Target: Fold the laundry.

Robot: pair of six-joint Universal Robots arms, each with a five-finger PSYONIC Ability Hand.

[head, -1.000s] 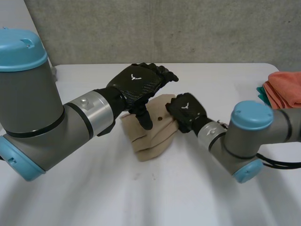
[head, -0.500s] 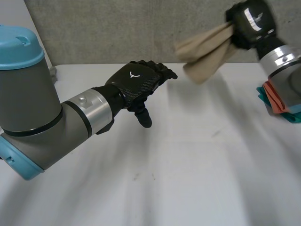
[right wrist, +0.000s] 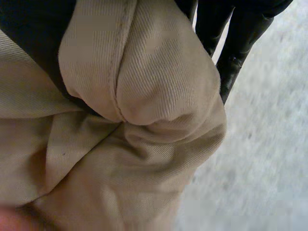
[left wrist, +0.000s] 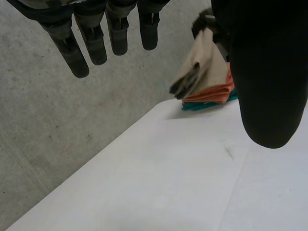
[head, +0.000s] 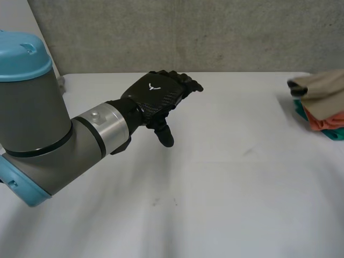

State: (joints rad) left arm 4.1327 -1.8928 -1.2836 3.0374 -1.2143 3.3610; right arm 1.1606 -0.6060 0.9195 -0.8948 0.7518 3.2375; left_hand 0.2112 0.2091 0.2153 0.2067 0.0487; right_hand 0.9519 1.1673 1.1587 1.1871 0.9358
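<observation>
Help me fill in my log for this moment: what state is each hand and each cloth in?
left hand: open, holding nothing, above the table
right hand: shut on the beige cloth
beige cloth: bunched, held over the orange cloth
orange cloth: folded, lying on the teal cloth
teal cloth: folded, at the bottom of the pile

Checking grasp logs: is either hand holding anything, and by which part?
Right hand clutches the beige cloth by a bunched-up fold; left hand open, holds nothing.

beige cloth cut off at edge, folded stack partly hidden, right hand mostly covered
</observation>
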